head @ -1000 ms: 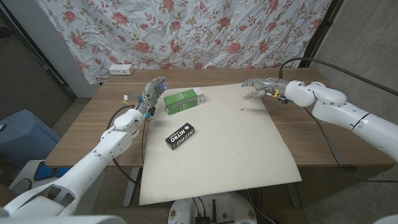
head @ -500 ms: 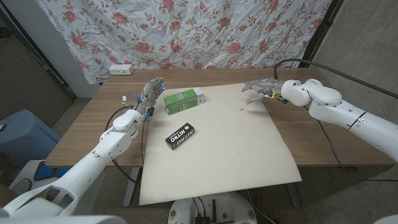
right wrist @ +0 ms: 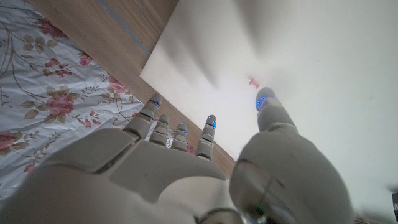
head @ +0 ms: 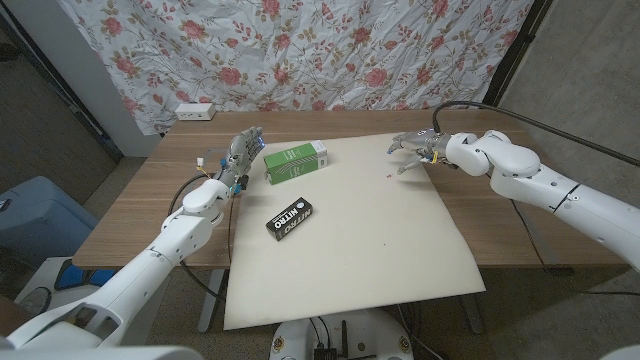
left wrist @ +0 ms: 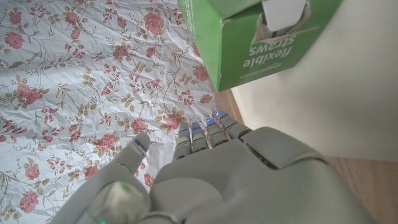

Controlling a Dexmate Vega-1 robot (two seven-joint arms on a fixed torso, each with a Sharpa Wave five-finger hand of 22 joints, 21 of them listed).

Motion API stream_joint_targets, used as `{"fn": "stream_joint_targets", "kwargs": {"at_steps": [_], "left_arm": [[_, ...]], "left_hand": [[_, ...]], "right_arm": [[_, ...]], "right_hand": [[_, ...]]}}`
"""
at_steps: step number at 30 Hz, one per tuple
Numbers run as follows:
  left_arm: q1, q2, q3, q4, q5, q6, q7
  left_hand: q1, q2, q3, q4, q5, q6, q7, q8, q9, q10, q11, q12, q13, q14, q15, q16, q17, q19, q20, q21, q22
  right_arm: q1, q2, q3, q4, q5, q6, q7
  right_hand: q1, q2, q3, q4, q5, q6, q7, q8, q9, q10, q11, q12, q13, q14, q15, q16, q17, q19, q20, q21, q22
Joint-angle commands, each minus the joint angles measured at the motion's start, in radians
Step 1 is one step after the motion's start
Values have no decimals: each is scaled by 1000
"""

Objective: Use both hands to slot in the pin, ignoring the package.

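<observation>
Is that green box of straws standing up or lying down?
Lying down. The green box rests on a long side on the white mat.

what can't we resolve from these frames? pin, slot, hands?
- Pin: a tiny red speck on the white sheet in the head view, blurred in the right wrist view; shape unreadable.
- Slot: nothing recognisable as one; too small or hidden.
- Green box: cut off by the left wrist frame edge.
- Left hand: palm side unseen.
</observation>
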Motion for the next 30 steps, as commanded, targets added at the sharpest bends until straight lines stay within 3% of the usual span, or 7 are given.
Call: {"fn": "stream_joint_targets", "kwargs": {"at_steps": [1, 30], "left_arm": [[-5, -4, 4, 18, -1, 2, -3], [12, -5, 11, 13, 3, 13, 11]], "left_hand": [[5, 78, 9, 2, -3, 7, -1, -4, 2, 5, -4, -3, 3, 3, -3, 0, 3, 6, -8, 5, 5], [5, 76, 14, -1, -3, 7, -3, -7, 2, 6, -7, -6, 3, 2, -4, -2, 3, 6, -7, 4, 5]], "right_arm": [[0, 23, -12, 23, -33, 8, -1], [25, 70, -49, 78, -24, 21, 11]], "right_hand": [[35, -12, 11, 3, -3, 31, -12, 19, 4, 12, 2, 7, 5, 13, 0, 10, 3, 15, 4, -1, 2], [82, -14, 12, 16, -5, 83, -22, 54, 10, 28, -2, 7, 6, 22, -7, 15, 10, 29, -5, -2, 3]]}}
